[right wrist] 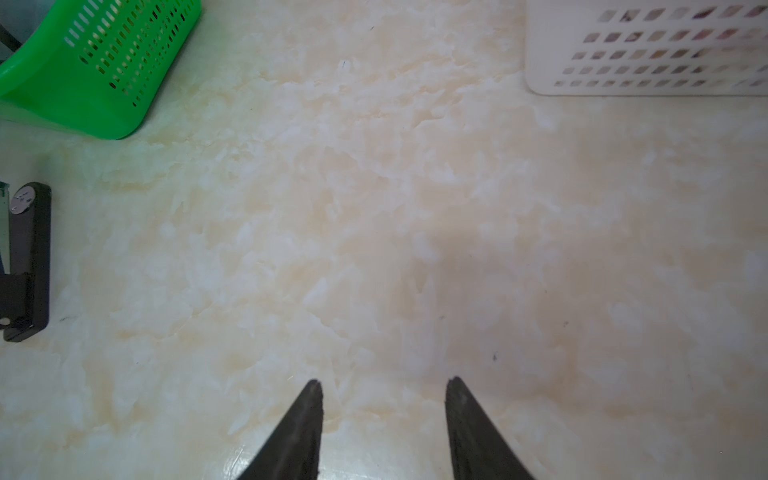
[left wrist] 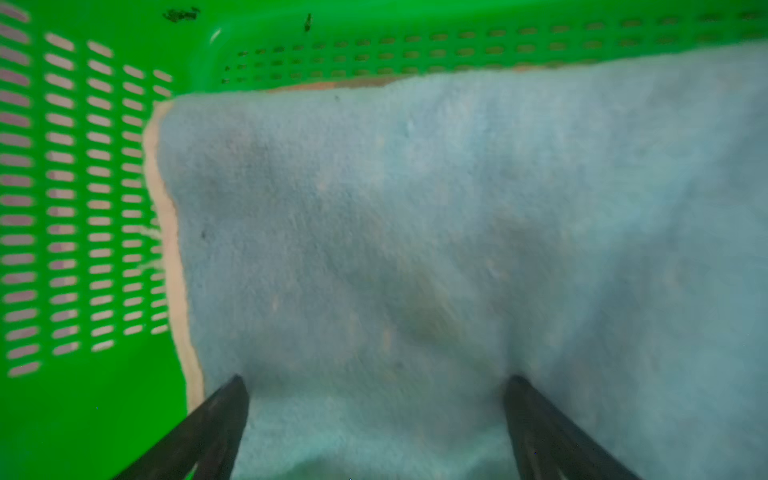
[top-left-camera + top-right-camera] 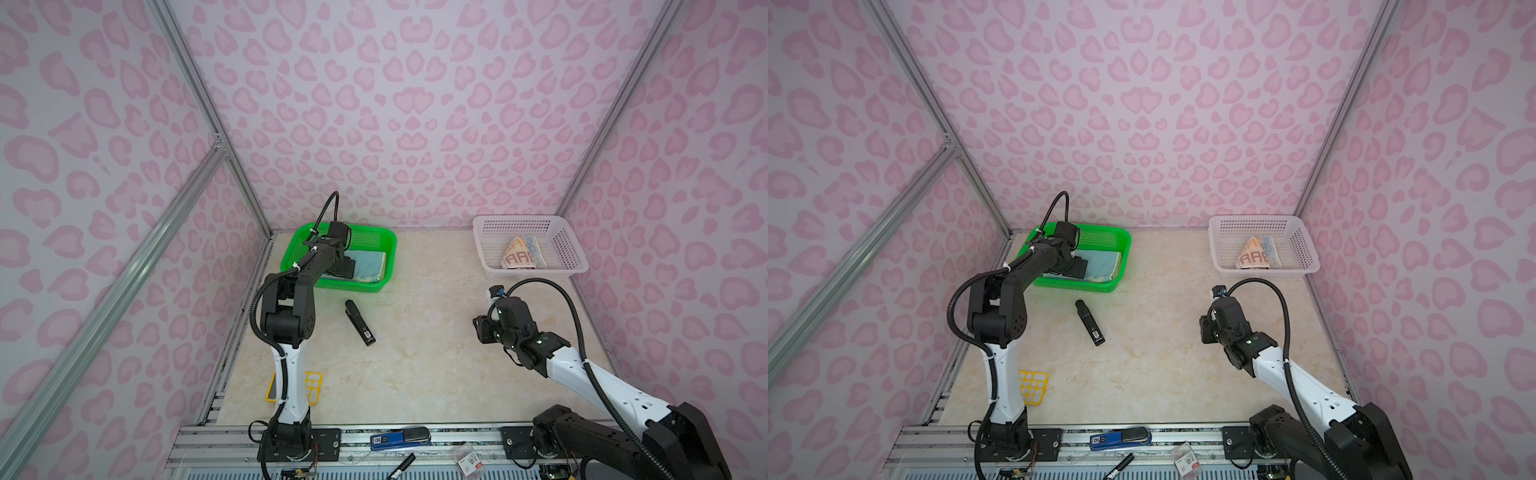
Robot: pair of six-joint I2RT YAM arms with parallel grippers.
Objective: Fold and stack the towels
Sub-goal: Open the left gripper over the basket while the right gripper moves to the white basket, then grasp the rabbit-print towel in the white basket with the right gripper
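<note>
A folded light blue towel with a cream edge lies in the green basket at the back left. My left gripper is inside that basket, open. Its fingertips sit wide apart right at the towel's surface and hold nothing. A crumpled cream towel with "RAB" letters lies in the white basket at the back right. My right gripper hovers open over bare table in front of the white basket.
A black stapler-like object lies on the marble table between the arms. A yellow calculator rests by the left arm's base. A blue stapler and a marker sit on the front rail.
</note>
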